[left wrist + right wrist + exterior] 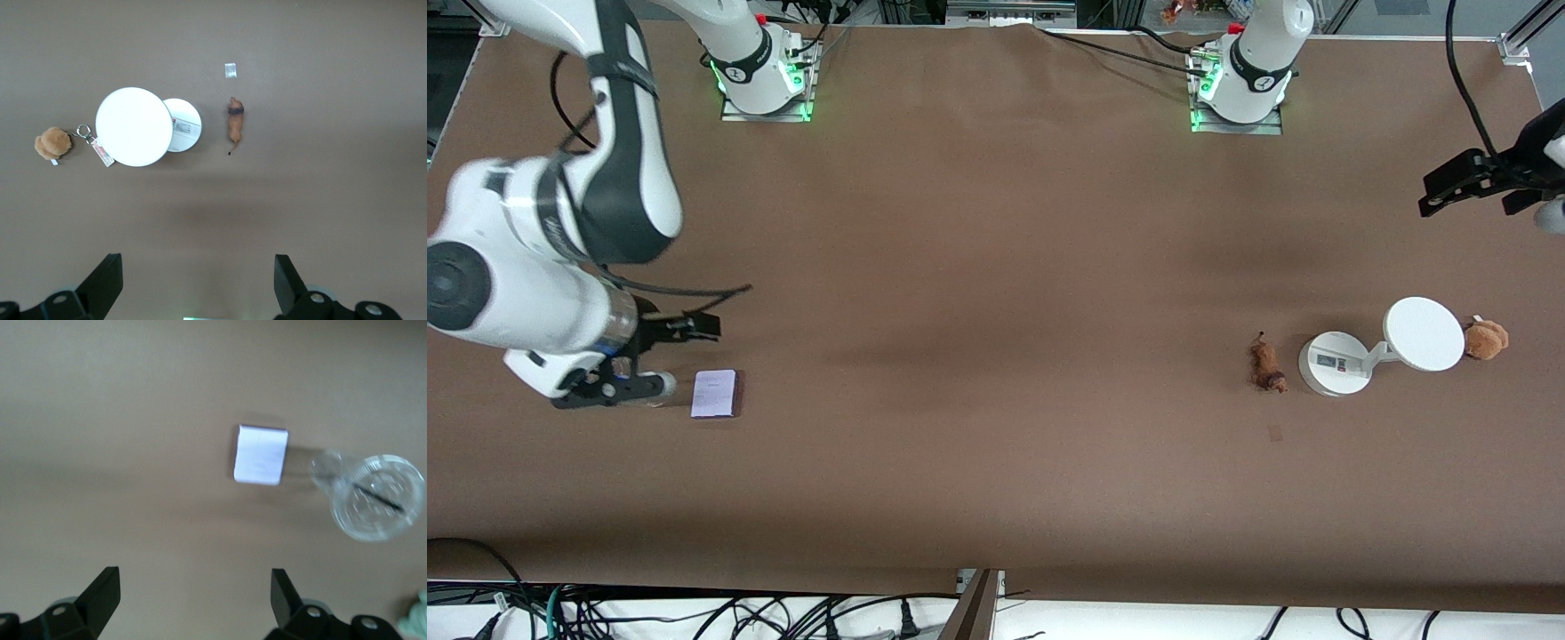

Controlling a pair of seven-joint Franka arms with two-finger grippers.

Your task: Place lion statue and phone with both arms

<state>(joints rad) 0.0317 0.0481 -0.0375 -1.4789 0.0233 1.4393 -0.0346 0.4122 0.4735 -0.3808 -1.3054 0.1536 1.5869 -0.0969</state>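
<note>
Right gripper released, empty, up beside the one phone flat on the table at its end. Left gripper spread wide, nothing held, well apart from the one lion statue, which lies beside the white device.

Light is even and soft, coming from above. The table shows faint broad shadows. The right wrist view is blurred; the phone looks soft. The left wrist view is sharp.

Lion statue beside round-based device; phone well apart.
</note>
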